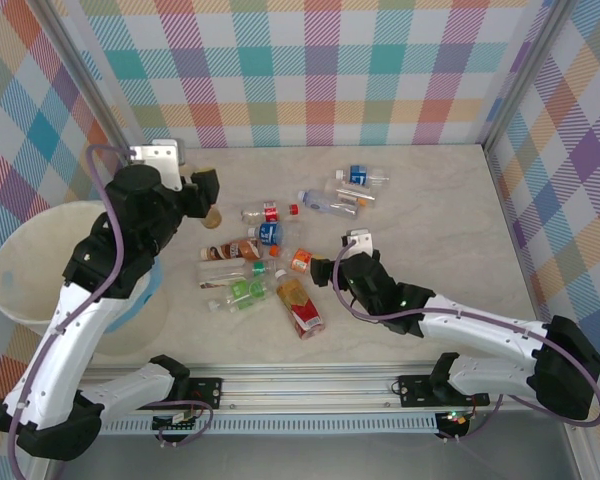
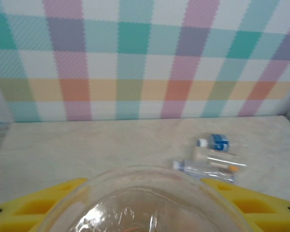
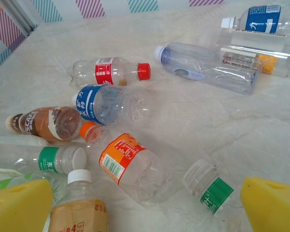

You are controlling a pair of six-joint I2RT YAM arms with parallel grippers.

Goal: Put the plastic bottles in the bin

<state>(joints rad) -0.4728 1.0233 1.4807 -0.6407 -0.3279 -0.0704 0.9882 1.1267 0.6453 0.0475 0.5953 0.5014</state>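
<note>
Bottles [image 1: 265, 255] lie scattered just ahead of and beneath the right claw [image 1: 320, 272], whose jaws stand wide apart and empty. Left claw [image 1: 206, 196] is partly closed around one clear bottle [image 2: 135, 203]; the bin [image 1: 20, 300] sits behind it, leftward.

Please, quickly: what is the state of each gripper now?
Left gripper: closed on a clear plastic bottle.
Right gripper: open, holding nothing.

Bin [image 1: 5, 262] at left — bottles [image 1: 270, 235] scattered on the table [image 1: 460, 230], right of it.
</note>
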